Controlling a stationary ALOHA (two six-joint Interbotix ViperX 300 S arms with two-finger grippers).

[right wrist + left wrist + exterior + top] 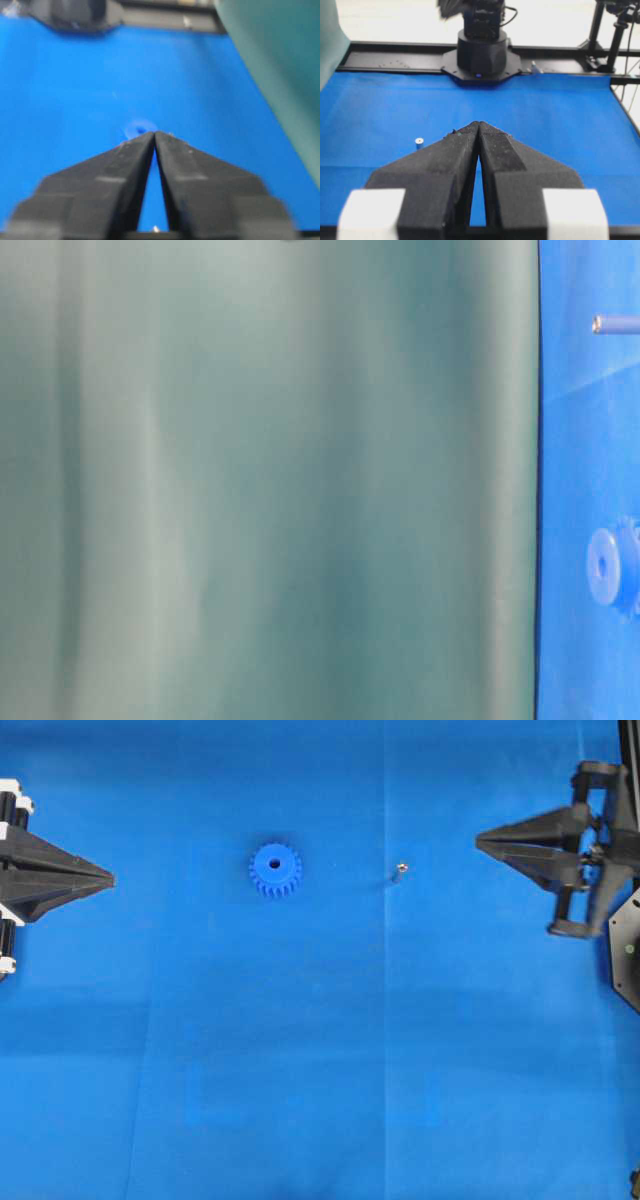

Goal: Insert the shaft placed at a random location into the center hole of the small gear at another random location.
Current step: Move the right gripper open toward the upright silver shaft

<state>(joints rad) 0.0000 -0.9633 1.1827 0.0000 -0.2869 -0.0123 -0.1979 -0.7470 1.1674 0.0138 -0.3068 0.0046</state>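
The small gear lies flat on the blue mat, left of the middle, with its dark center hole facing up. To its right the shaft stands apart as a tiny silvery pin. My left gripper rests shut and empty at the left edge. My right gripper is shut and empty at the right, short of the shaft. The left wrist view shows the shaft left of the closed tips, with the gear hidden. The right wrist view shows the blurred gear just beyond the closed tips.
A green curtain fills most of the table-level view, with the gear and shaft at its right edge. The right arm's base stands at the mat's far edge. A black frame borders the mat.
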